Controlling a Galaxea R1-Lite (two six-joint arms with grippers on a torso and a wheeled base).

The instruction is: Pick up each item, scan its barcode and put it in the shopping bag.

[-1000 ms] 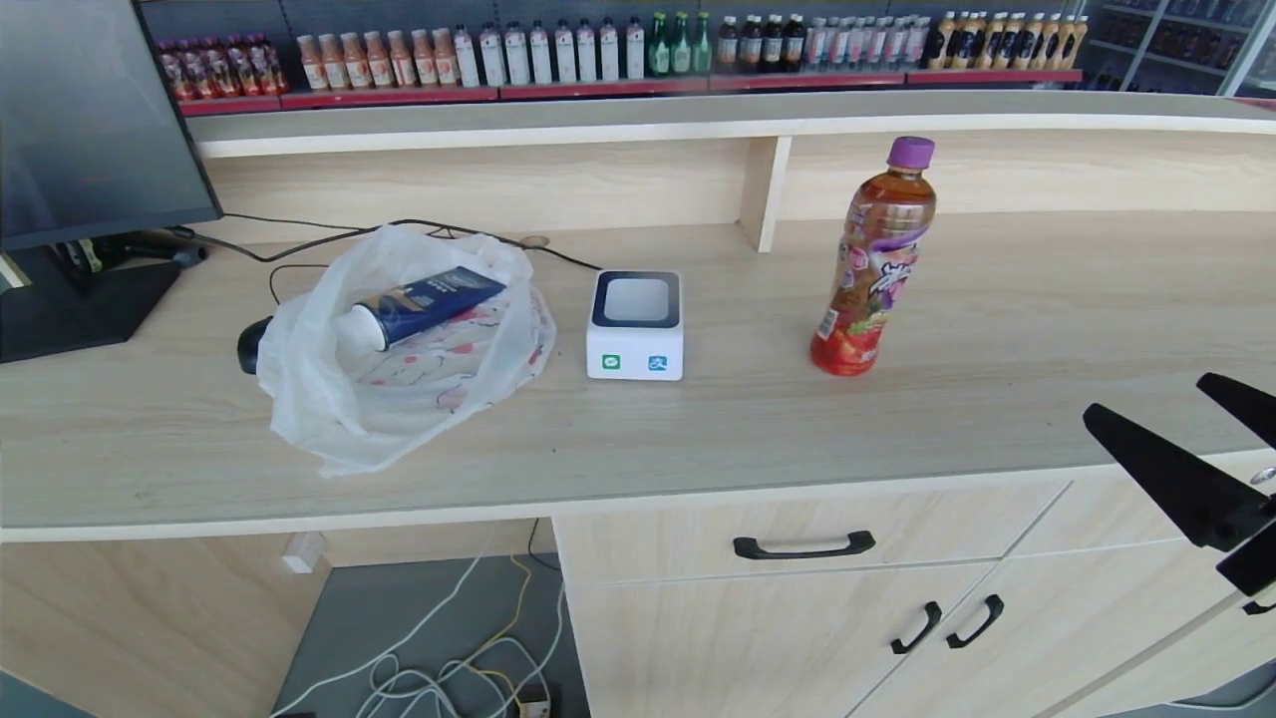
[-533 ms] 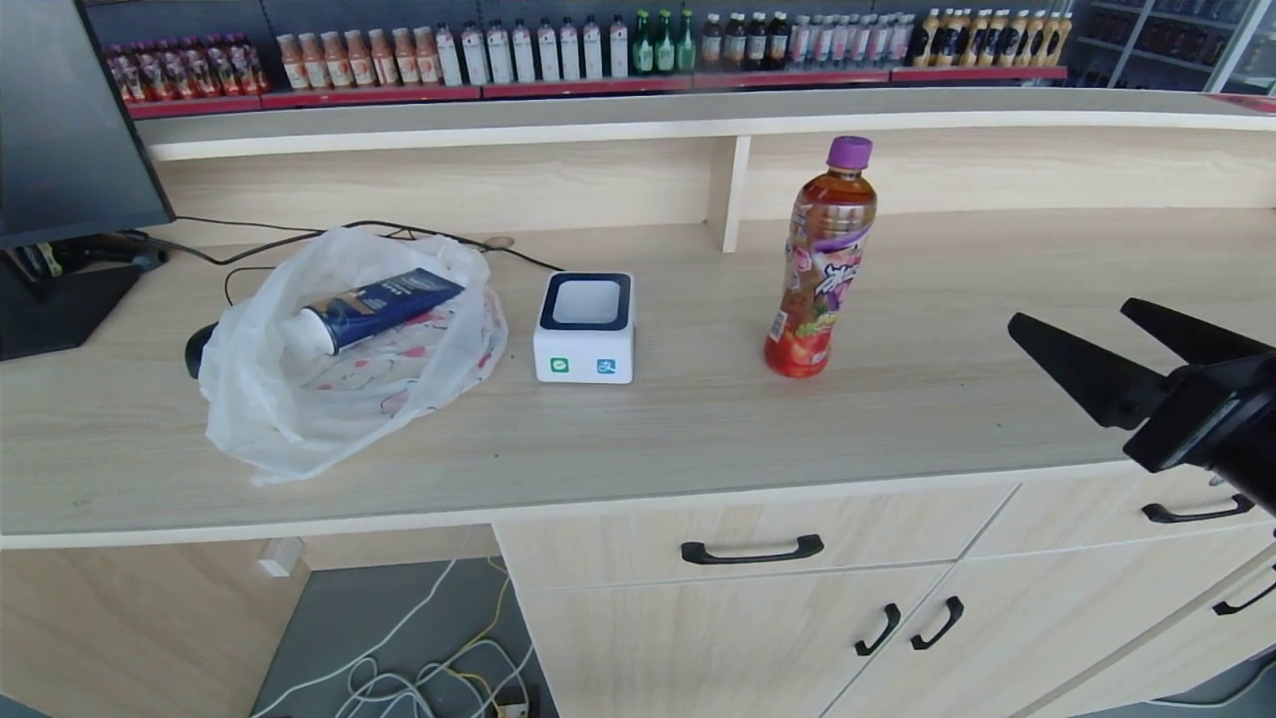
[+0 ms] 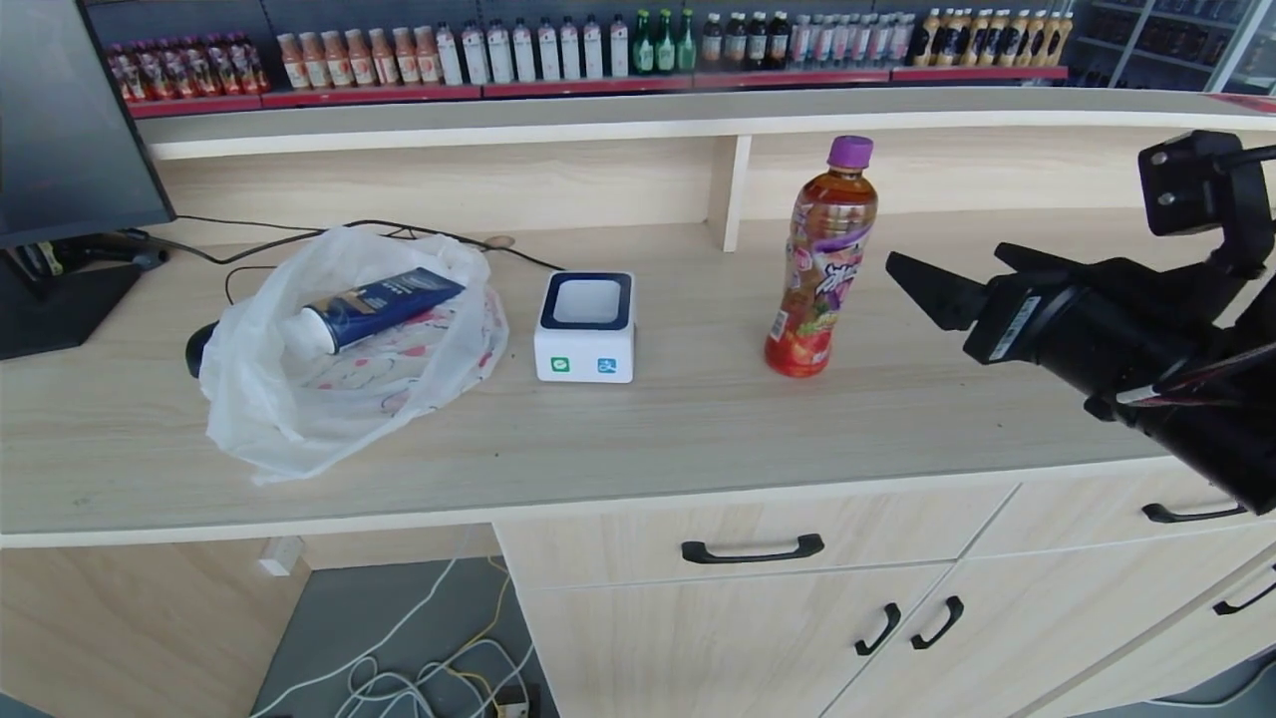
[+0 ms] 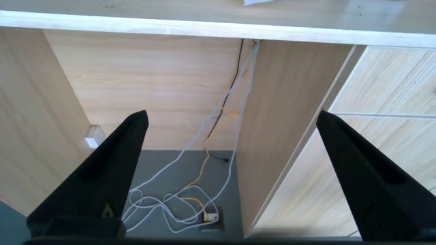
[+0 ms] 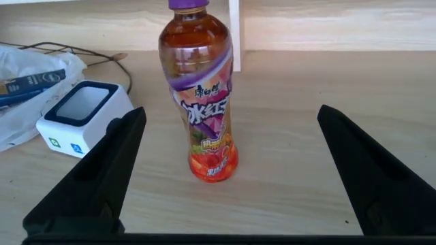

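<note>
Counter [image 3: 698, 429]: All the task's things are carried by it, and the scanner [image 3: 586, 327] is set near its middle. This is judged to keep every item within a short carry of the window.
Bag [image 3: 259, 419]: It is laid just to the left of the scanner, almost touching it, with the mouth spread wide and turned upward. Items can probably be dropped in without a second hand.
Bottle [image 3: 822, 259]: It is stood upright to the right of the scanner, well apart from it, cap on. It is not yet scanned, so it is taken as the item in hand. The label is wrapped around the body, and where the barcode is cannot be told.
Scanner: The window is turned upward, so a barcode is probably to be held face down over it.
Tube [image 3: 384, 304]: It is laid in the bag, left of the scanner, with the cap pointing away from it. This item is judged as done.
Right gripper [image 3: 945, 255]: It is held level above the counter, to the right of the scanner and just beyond the bottle, pointed at it. The fingers are spread wide, not touching anything. In the right wrist view the bottle is framed between them, which suits a side grasp of the body.
Left gripper [image 4: 231, 116]: It is held in front of the counter edge, lower than the scanner, fingers spread and nothing between them. It is judged to be parked.
</note>
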